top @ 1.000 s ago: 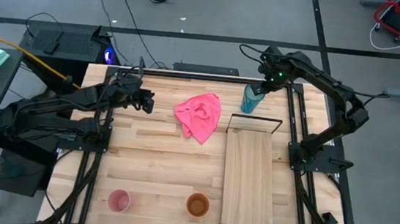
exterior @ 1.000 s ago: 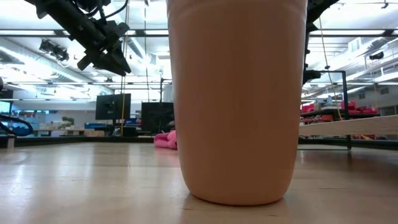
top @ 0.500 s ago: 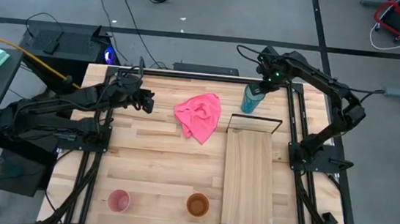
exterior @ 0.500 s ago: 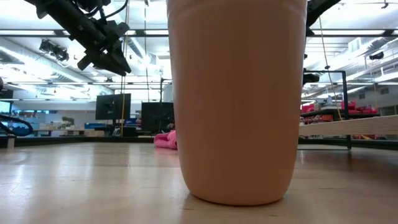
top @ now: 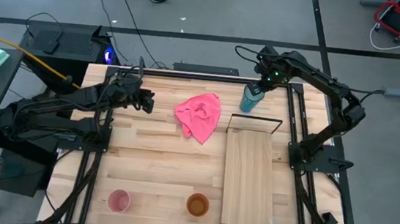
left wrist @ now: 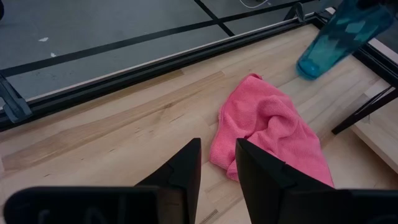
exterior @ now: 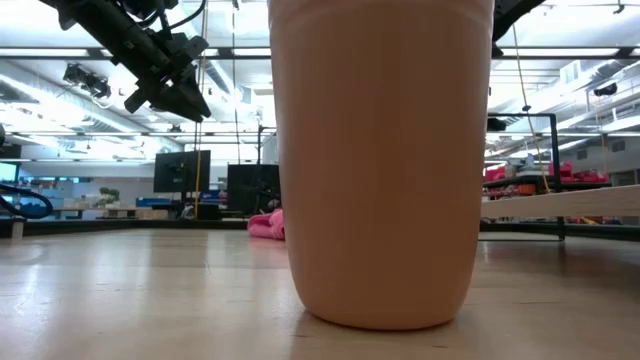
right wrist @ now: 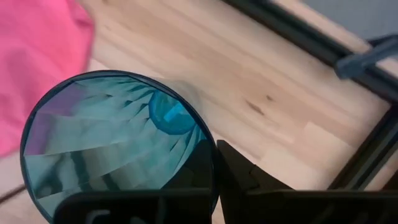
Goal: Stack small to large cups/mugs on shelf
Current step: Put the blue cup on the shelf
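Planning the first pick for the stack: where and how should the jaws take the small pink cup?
The small pink cup stands upright, mouth up, alone near the table's front left, well apart from the orange-brown cup. Coming straight down and pinching the rim, one jaw inside and one outside, looks best; it has no handle. The left gripper is probably the nearer one.

The orange-brown cup (exterior: 380, 160) fills the low view, top cut off, hiding the teal tumbler behind it
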Available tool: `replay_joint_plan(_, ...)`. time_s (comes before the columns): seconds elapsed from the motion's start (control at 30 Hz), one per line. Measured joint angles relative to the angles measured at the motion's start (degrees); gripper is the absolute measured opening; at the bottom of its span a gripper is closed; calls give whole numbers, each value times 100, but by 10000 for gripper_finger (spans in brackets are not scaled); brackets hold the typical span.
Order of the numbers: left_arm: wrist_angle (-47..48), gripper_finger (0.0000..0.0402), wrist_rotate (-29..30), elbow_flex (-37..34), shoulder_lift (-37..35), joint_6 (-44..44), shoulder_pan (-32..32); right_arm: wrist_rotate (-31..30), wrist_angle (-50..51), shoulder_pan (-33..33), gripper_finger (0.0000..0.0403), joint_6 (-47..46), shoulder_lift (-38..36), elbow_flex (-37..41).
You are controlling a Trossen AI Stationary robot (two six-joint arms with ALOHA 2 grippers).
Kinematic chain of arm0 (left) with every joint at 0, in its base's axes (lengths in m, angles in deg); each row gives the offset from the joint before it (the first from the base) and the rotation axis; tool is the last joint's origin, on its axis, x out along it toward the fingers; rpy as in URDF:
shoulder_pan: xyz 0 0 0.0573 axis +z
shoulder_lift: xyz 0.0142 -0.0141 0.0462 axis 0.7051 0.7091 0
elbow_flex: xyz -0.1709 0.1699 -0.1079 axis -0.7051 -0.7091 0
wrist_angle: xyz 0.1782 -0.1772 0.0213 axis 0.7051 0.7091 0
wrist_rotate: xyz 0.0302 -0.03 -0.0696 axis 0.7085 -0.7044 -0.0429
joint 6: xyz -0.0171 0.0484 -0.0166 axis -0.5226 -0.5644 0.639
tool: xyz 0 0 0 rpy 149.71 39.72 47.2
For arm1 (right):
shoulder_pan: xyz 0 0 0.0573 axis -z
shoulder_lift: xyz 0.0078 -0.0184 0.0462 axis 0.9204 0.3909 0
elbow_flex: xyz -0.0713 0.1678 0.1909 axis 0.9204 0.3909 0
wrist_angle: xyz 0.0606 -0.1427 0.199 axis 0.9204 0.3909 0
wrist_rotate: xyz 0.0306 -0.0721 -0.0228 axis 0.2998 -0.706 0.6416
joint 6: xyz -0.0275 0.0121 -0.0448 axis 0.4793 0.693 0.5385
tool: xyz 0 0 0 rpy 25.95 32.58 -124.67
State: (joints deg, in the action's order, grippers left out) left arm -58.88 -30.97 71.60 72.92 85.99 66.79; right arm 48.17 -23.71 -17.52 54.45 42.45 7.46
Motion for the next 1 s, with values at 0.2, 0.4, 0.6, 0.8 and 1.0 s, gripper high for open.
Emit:
replay_joint_plan(0.2, 1, 107, 0, 0, 0, 0, 0, 22, 273, -80, 7, 31, -2, -798)
replay_joint_plan(0.4, 2, 107, 0, 0, -2, 0, 0, 24, 938, -169, 7, 111, -4, -1992)
replay_joint_plan(0.6, 3, 107, 0, 0, -2, 2, 0, 26, 1957, -179, 7, 130, -4, -3354)
replay_joint_plan(0.8, 2, 107, 0, 0, -2, 2, -1, 157, 2502, -206, 7, -28, -110, -4371)
replay_joint_plan(1.0, 2, 107, 0, 0, -2, 4, -2, 838, 2548, -250, 7, -446, -496, -4619)
